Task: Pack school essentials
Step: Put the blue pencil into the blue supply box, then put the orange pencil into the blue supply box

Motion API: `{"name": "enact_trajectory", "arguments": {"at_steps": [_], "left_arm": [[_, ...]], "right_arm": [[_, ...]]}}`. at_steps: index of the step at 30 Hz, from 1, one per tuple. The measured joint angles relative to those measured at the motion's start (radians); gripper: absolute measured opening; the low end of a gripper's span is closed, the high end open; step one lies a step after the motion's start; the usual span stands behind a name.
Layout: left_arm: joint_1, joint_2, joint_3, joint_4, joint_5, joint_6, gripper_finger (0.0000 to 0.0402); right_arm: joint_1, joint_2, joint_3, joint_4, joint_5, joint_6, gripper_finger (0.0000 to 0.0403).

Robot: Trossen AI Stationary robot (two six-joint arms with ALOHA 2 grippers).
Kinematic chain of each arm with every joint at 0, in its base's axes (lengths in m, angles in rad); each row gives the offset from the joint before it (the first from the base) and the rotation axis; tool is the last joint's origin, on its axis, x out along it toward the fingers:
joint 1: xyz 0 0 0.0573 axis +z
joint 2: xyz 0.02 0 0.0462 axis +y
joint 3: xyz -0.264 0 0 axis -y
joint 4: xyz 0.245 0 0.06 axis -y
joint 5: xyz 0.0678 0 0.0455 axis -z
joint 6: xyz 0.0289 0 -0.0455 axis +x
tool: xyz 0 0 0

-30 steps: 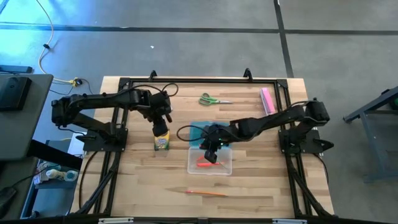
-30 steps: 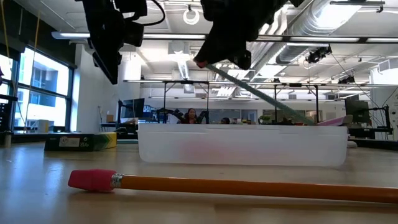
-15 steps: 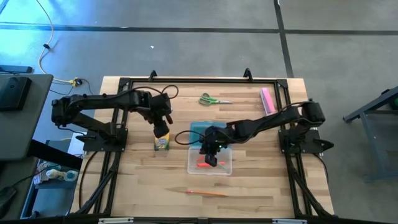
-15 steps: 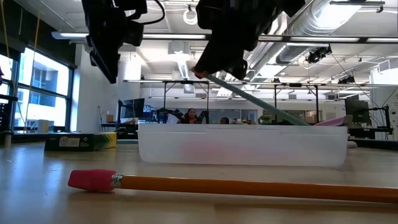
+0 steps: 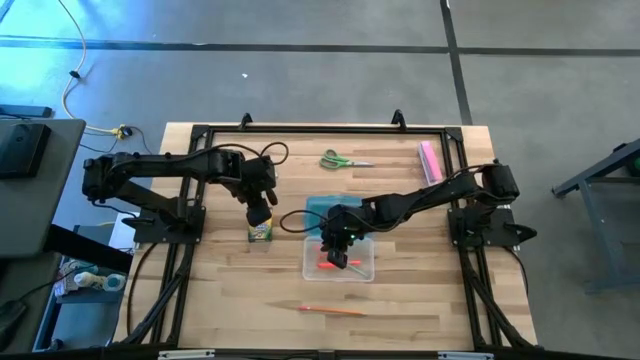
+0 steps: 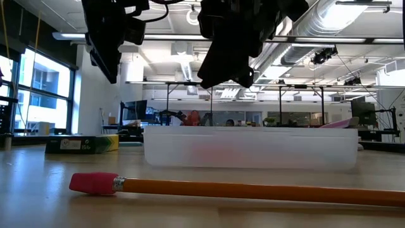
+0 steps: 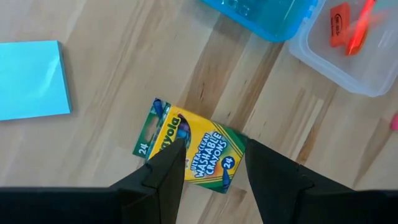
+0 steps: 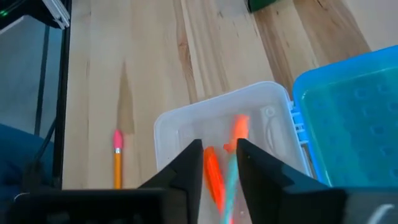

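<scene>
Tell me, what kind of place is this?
Probably a robotics lab or workshop: a wooden table on bare concrete floor, exposed ceiling ducts, and more framed workbenches in the open hall behind.

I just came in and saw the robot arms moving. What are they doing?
They are packing school things. The right gripper hangs over the clear plastic case with its fingers apart; a green pen shows between them above the orange pens in the case. The left gripper hovers open over the yellow-green crayon box. The scissors, pink block and pencil lie on the table.
</scene>
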Motion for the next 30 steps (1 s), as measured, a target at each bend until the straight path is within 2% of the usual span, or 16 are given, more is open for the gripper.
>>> {"name": "enact_trajectory", "arguments": {"at_steps": [4,10,14,21,25,30], "left_arm": [[0.0,0.0,0.0,0.0,0.0,0.018,0.0154],[0.0,0.0,0.0,0.0,0.014,0.027,0.0155],[0.0,0.0,0.0,0.0,0.014,0.027,0.017],[-0.016,0.0,0.0,0.005,0.011,0.018,0.0227],[-0.089,0.0,0.0,0.04,0.011,-0.014,0.024],[-0.245,0.0,0.0,0.17,0.003,-0.052,0.0241]], "right_arm": [[0.0,0.0,0.0,0.0,0.0,0.038,0.0111],[-0.007,-0.009,0.0,-0.005,0.006,0.102,0.0117],[-0.008,-0.054,0.0,-0.03,0.083,0.114,0.0116],[-0.008,-0.192,0.0,-0.159,0.26,0.155,0.0116],[-0.008,-0.269,0.0,-0.239,0.336,0.196,0.0116],[-0.008,-0.358,0.0,-0.335,0.4,0.236,0.0116]]}}
